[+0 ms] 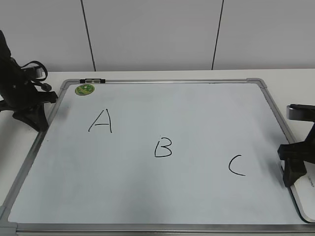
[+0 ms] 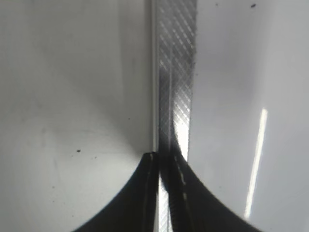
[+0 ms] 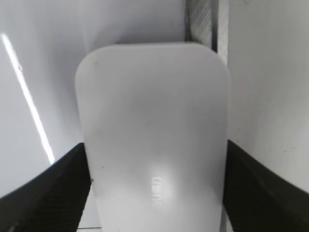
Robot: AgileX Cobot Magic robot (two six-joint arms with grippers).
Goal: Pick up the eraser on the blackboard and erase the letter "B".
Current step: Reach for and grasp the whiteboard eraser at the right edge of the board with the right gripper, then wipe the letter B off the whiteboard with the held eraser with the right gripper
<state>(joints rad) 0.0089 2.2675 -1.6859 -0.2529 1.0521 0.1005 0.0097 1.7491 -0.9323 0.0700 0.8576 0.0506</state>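
Resting at about nine o'clock of the scene, the black left gripper (image 1: 33,118) sits over the left rail of the large white dry-erase blackboard with its silver-grey metal frame (image 1: 29,157); its wrist camera shows the two fingers pressed nearly together with nothing between them. If it drifts inward it could crowd the wiping path, though it is well apart from the work for now.

Moving right, the thin black hand-drawn "A" (image 1: 101,121) stands at about ten o'clock on the board, and the thin black marker letter "B" (image 1: 163,148) sits near the centre. The black "C" (image 1: 236,165) lies toward four o'clock, between the "B" and the eraser's corner, so a low, flat carry toward the centre could smear it, and a broad stroke at the "B" could stray to either neighbour.

At about four o'clock, by the right rail, the black right gripper (image 1: 294,173) stands around the white rounded-rectangular plastic eraser (image 3: 152,140), which lies partly on the rail. The jaws flank its long sides; I cannot tell whether they are pressing yet. The casing looks smooth, so a light or off-centre squeeze may let it slip or twist when lifted, and a tilted eraser would wipe with one edge only.
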